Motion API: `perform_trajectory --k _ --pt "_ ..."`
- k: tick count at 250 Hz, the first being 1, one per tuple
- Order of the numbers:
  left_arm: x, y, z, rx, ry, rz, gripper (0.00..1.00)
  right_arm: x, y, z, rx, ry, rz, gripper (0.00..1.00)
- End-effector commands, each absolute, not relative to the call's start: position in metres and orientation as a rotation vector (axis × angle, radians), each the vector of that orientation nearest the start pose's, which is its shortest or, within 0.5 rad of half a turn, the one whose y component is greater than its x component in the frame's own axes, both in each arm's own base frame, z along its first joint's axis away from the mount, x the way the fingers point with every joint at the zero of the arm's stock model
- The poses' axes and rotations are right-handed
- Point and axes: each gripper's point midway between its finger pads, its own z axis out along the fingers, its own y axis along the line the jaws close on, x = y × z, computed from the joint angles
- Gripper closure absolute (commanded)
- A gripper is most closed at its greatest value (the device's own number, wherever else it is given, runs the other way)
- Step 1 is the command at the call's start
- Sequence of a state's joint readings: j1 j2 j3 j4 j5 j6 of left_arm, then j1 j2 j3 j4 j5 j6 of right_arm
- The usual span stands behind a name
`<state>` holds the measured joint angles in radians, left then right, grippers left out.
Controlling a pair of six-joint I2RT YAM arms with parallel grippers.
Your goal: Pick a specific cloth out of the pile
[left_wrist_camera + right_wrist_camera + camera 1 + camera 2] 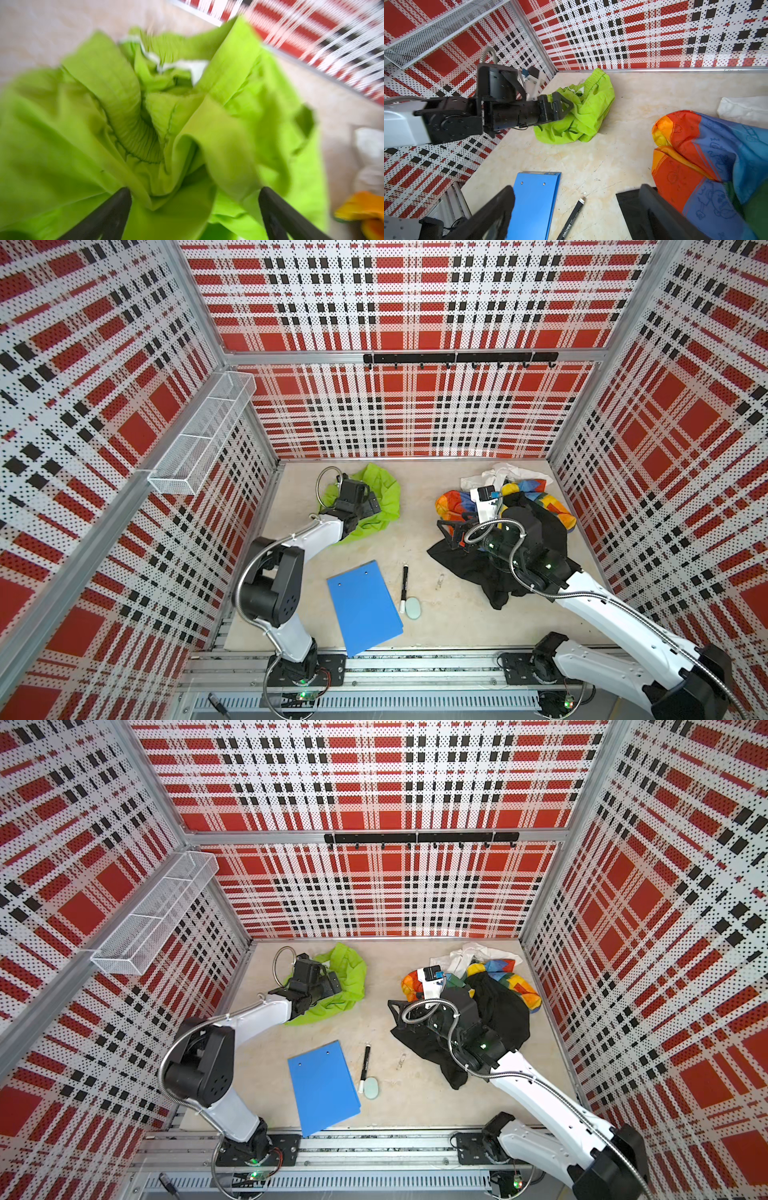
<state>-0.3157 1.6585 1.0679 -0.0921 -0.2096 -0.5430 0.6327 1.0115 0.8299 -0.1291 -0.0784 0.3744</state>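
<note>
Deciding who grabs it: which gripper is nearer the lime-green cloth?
Left. The left gripper hangs open directly over the green cloth; the right gripper, also open, is across the table over the black garment.

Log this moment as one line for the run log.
target: lime-green fabric cloth lying apart from heap of black, rainbow and white fabrics | left end effector: open, over cloth folds | right end effector: open, empty, beside heap

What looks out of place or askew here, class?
The clipboard lies askew, its near corner past the front edge of the table. The cloth sits crumpled by itself, apart from the pile.
</note>
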Motion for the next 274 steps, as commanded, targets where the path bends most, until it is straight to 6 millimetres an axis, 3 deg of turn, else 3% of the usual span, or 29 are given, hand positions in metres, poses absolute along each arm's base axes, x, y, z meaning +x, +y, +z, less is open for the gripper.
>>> perform_trajectory --k 1,38,70,98,121,185,199,237,274 --pt "0.453 -0.114 0.197 -0.282 2.075 -0.263 0.01 0.289 0.212 0.289 -0.268 1.892 0.684 0.0" --pt "0.429 -0.111 0.242 -0.192 1.971 -0.241 0.01 0.289 0.188 0.287 -0.208 1.893 0.566 0.0" --pt "0.401 -0.099 0.255 -0.167 1.913 -0.227 0.01 0.285 0.165 0.285 -0.165 1.892 0.463 0.0" --pt "0.376 -0.084 0.245 -0.156 1.89 -0.183 0.01 0.277 0.146 0.281 -0.119 1.89 0.403 0.0" --pt "0.361 -0.059 0.229 -0.201 1.879 -0.107 0.01 0.272 0.134 0.275 -0.081 1.898 0.367 0.0" --pt "0.341 0.003 0.181 -0.339 1.805 -0.042 0.01 0.279 0.098 0.259 0.034 1.892 0.182 0.0" --pt "0.34 0.008 0.173 -0.31 1.798 -0.001 0.01 0.281 0.092 0.256 0.051 1.878 0.152 0.0" --pt "0.348 0.01 0.177 -0.202 1.756 0.103 0.01 0.289 0.074 0.249 0.107 1.845 0.129 0.0" --pt "0.356 0.009 0.166 -0.122 1.723 0.16 0.01 0.298 0.044 0.242 0.188 1.843 0.059 0.0"
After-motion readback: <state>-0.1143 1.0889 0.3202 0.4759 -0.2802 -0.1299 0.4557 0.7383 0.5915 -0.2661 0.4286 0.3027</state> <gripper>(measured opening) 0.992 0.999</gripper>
